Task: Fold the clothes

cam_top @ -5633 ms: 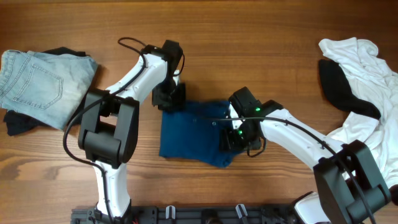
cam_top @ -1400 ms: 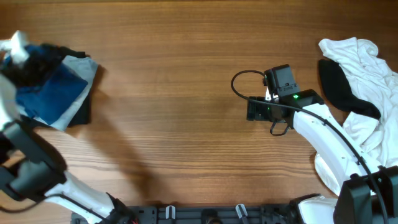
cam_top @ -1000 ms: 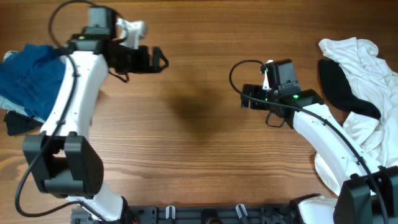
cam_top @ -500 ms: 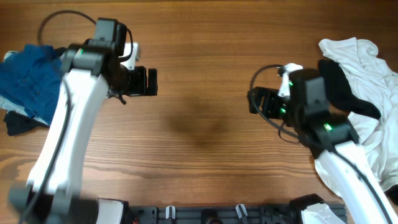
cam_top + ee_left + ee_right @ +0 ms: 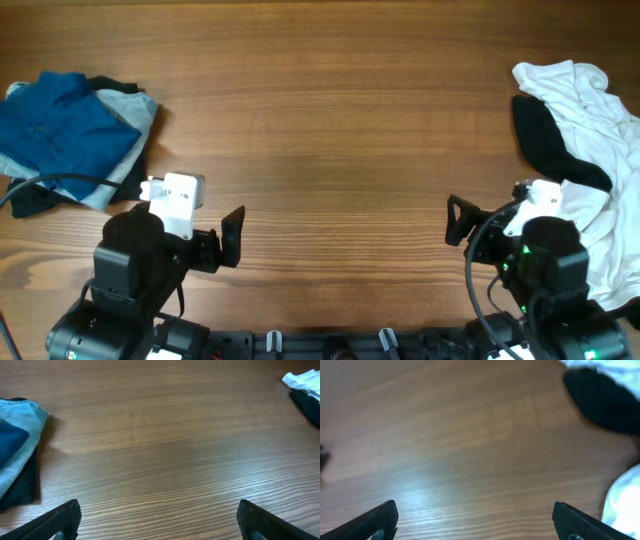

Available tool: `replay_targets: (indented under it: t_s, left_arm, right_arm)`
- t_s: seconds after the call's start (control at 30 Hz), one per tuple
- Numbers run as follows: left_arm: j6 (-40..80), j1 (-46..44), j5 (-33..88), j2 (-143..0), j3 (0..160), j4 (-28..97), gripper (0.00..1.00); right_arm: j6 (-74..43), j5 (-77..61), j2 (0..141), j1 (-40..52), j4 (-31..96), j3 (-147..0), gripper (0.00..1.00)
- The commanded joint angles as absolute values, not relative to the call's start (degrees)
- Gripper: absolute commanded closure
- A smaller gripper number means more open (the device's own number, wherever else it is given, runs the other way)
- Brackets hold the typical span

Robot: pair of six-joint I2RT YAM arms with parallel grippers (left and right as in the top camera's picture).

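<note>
- The deep-blue T-shirt, which lay at the middle of the frame between both grippers a few seconds ago, now sits folded at the upper left of the overhead view. It rests on top of the light denim garment.
- Both arms have since pulled back to the bottom edge. The left gripper is at the lower left and the right gripper at the lower right.
- Each wrist view shows its fingers spread wide to the frame corners with only bare wood between them, so both pincers are released and carry nothing.
- My reading is that the blue shirt is finished, and the next piece would come from the unfolded heap at the right edge. There a white garment lies crumpled with a black garment on it.
- The wooden table is brown and grain-lined, with no cloth on its middle stretch.
- Nothing of the room shows beyond the table, apart from a dark rail along the bottom edge.
</note>
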State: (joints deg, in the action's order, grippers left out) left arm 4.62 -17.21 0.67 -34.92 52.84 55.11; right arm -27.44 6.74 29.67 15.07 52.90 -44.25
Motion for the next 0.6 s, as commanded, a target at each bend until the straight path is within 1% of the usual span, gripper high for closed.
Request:
replay_targets:
  t_s: [0.0, 0.13, 0.57]
  left_arm:
    - [3.7, -17.5, -0.1, -35.6, 52.5, 53.3, 0.0]
    - [3.7, -17.5, -0.1, -36.0, 52.5, 55.1, 0.0]
    - [3.7, -17.5, -0.1, -36.0, 52.5, 55.1, 0.0]
  right_arm:
    - [-34.2, 8.6, 29.7, 15.1, 53.5, -43.5, 0.0]
    - [-35.1, 8.6, 30.1, 15.1, 53.5, -43.5, 0.0]
    - [-35.1, 8.6, 29.7, 15.1, 53.5, -43.5, 0.0]
